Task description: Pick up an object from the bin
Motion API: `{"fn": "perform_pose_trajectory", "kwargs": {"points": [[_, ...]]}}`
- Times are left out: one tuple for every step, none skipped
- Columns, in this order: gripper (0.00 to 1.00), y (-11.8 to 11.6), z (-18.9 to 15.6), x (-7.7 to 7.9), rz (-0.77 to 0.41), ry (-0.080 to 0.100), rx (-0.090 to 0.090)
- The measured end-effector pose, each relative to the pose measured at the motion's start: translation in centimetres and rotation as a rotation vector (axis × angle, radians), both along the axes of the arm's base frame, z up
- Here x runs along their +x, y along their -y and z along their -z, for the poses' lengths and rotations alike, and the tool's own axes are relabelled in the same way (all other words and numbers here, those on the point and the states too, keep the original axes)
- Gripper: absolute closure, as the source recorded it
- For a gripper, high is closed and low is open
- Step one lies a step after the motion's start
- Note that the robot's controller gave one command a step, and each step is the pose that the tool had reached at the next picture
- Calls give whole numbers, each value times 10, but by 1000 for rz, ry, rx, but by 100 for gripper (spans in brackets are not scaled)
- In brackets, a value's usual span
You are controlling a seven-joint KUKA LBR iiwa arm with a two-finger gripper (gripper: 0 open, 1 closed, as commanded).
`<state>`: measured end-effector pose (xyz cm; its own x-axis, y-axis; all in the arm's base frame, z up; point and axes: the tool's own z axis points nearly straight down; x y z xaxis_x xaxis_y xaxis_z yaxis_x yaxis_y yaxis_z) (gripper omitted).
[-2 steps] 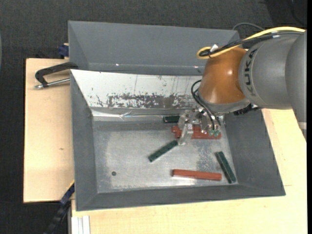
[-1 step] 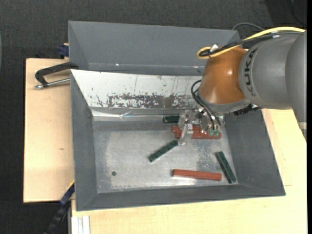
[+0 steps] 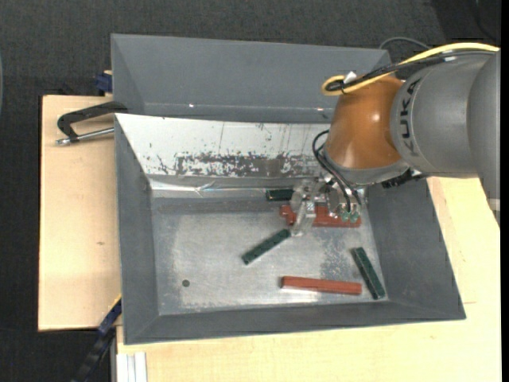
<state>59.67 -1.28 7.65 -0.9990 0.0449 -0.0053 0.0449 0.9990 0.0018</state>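
**Gripper low over a red block at the back right of the bin**

The gripper (image 3: 302,213) sits low at the back right of the bin floor, right on top of a red block (image 3: 328,218). Red shows on either side of the metal tip, so the block lies partly hidden beneath it. Whether the claw is open or closed cannot be told here, nor whether it grips the block or only touches it.

Just to the left of the gripper, near the foot of the back wall, lies one small dark piece (image 3: 278,195); its kind is too small to make out.

In front of the gripper lies a dark green bar (image 3: 266,247), slanted, with its upper end close to the gripper's tip. A second dark green bar (image 3: 368,272) lies toward the right wall, also slanted. Between their lower ends, near the front wall, a long red bar (image 3: 320,285) lies almost level. That makes two red things, two green bars and one dark piece, all spread apart, none stacked.

One small dark dot (image 3: 185,284) marks the floor at front left, well apart from the rest.

The grey bin (image 3: 135,237) has sloping walls. Above the gripper the orange cover (image 3: 362,130) and the grey arm (image 3: 453,118) reach in from the right.
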Motion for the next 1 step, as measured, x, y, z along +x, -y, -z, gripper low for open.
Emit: {"fn": "perform_pose_trajectory", "kwargs": {"points": [[100, 0, -9, 0, 0, -2, 0]]}}
